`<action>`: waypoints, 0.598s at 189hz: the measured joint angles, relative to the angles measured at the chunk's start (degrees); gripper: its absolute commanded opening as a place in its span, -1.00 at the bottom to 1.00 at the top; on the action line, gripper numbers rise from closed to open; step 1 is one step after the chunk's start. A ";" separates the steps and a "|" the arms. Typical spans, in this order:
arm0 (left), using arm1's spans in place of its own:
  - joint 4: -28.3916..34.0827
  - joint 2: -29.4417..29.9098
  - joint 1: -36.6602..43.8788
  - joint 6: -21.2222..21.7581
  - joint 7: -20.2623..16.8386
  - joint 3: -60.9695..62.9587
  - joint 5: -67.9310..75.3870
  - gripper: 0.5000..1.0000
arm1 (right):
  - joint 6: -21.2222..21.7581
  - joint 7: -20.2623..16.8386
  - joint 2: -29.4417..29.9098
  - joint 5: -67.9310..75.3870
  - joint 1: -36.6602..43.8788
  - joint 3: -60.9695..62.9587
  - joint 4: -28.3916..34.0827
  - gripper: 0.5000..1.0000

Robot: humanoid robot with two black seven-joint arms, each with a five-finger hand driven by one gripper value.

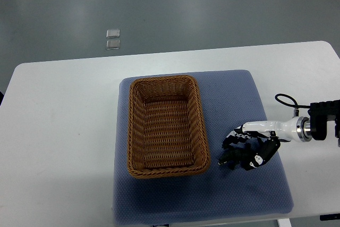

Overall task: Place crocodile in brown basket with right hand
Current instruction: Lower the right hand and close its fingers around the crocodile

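**Right robot hand low over the mat beside the brown basket**

The right robot hand (245, 152) is reaching in from the counter's right edge and is sitting low over the blue mat (265, 195). It is just beside the right wall of the brown basket (162, 80), toward the basket's front right corner. Its palm is facing down and its dark underside is merging with the shadow beneath it, so I cannot tell whether it is gripping something or spread wide. The crocodile is not standing out as a shape of its own, and I cannot tell whether it is lying in that dark mass under the robot hand. The basket is resting on the left half of the mat, its long sides running from the counter's far edge toward its front edge. The mat is lying on the white counter (58, 131), reaching almost to the front edge. A black cable (277, 95) is looping up behind the wrist. Two small clear squares (112, 39) are lying on the grey floor beyond the counter's far edge
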 measured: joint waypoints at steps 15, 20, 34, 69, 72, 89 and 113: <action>-0.02 0.00 0.00 0.00 -0.01 0.00 0.00 1.00 | -0.30 0.43 0.14 -1.12 -0.40 0.00 -0.13 0.16; -0.02 0.00 0.00 0.00 -0.01 0.00 0.00 1.00 | -0.43 0.59 0.20 -1.45 -0.53 0.00 -0.18 0.15; -0.02 0.00 0.00 0.00 -0.02 0.00 0.00 1.00 | -0.78 0.96 0.38 -2.22 -0.94 -0.01 -0.50 0.06; -0.06 0.00 0.00 0.00 -0.04 -0.03 0.00 1.00 | -1.24 1.95 1.04 -4.12 -1.42 -0.01 -1.94 -0.49; -0.07 0.00 0.00 0.00 -0.04 -0.04 0.00 1.00 | -1.33 2.05 1.09 -4.27 -1.45 -0.01 -2.03 -0.54; -0.10 0.00 0.00 0.00 -0.04 -0.08 0.00 1.00 | -1.81 2.54 1.21 -5.22 -1.76 -0.05 -2.28 -1.00; -0.11 0.00 0.00 0.00 -0.04 -0.09 0.00 1.00 | -2.23 4.16 1.25 -6.86 -2.01 -0.18 -2.49 -1.00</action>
